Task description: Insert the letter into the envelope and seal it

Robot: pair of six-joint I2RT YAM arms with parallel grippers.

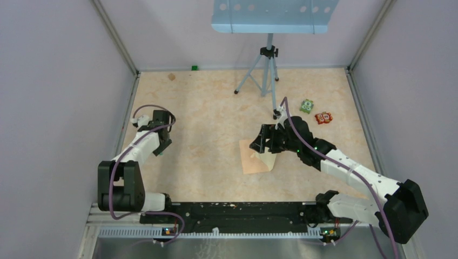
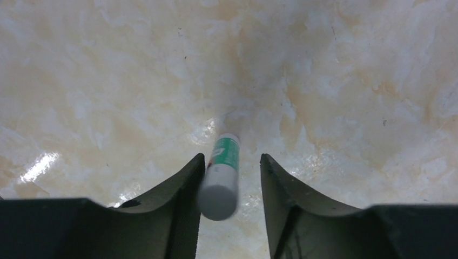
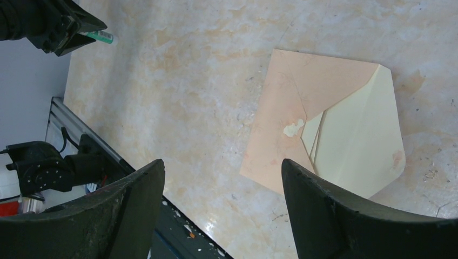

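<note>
The pinkish-tan envelope (image 1: 253, 161) (image 3: 281, 124) lies flat mid-table. Its cream flap lies open on one side. A pale spot marks the envelope's centre. My right gripper (image 1: 263, 141) (image 3: 222, 164) hovers over the envelope's far edge, open, with nothing between its fingers. Far to the left, my left gripper (image 1: 160, 148) (image 2: 232, 157) points down at the table. A green and white glue stick (image 2: 222, 170) (image 3: 100, 36) stands between its jaws. One finger touches the stick and a gap shows on the other side.
A tripod (image 1: 264, 70) carrying a perforated grey plate stands at the back centre. Two small toy figures, one green (image 1: 307, 106) and one red (image 1: 323, 117), lie at the right rear. Grey walls close in both sides, and a black rail (image 1: 232, 213) runs along the near edge.
</note>
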